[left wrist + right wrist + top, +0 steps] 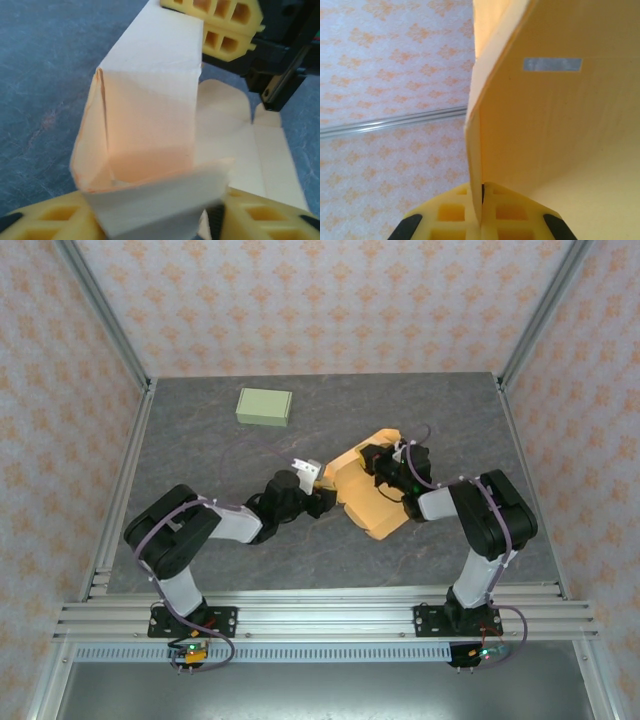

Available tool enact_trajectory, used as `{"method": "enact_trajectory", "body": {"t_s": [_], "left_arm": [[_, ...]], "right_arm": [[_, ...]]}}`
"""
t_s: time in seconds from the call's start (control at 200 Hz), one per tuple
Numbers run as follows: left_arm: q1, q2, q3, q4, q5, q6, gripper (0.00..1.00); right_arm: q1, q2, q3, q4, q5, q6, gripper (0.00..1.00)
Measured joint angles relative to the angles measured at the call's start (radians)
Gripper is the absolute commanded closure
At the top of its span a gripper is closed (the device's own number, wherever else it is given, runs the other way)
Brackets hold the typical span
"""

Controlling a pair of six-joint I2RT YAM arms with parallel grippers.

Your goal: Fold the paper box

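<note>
Top external view puts the paper box (372, 508) right of the table's (200, 460) middle, caught between my two arms. It is well apart from the small green box (264, 406) at the far left.

The left gripper (328, 496) comes at it from the left and the right gripper (386, 462) from the far right, so the two face each other across the card. Both are at the box, and neither is clearly nearer.

From the left wrist, the half-raised part of the box runs straight away from my left fingers (50, 220) towards the right arm's yellow fingers (220, 25) at its far end. Its long axis therefore lies roughly along the line between the two grippers. Two walls stand up and meet at a corner on the left. Flat, unfolded flaps lie on the table to the right.

My left fingers are spread, with the near end wall of the box between them. I cannot tell whether they press on it or merely stand astride it.

From the right wrist, that arm's fingers (465, 212) are pressed together on the edge of an upright panel, pinching the card thinly between them.

I judge that the next fold turns on that near wall. It sits directly ahead of the left gripper, square across its approach, while the right one anchors the far end. The flat flaps on the right are not yet raised, so the box looks partly formed at best.
</note>
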Motion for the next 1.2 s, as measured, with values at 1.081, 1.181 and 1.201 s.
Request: {"method": "enact_trajectory", "body": {"t_s": [1.081,1.181,1.201], "left_arm": [[0.153,-0.037,-0.098,0.002,0.000,0.060,0.38],[0.144,0.001,-0.060,0.016,0.001,0.061,0.43],[0.143,0.011,-0.051,0.016,0.002,0.061,0.44]], "right_arm": [[0.015,0.277,0.129,0.257,-0.083,-0.008,1.00],[0.017,0.277,0.129,0.257,-0.083,-0.007,1.00],[0.018,0.277,0.129,0.257,-0.083,-0.007,1.00]]}}
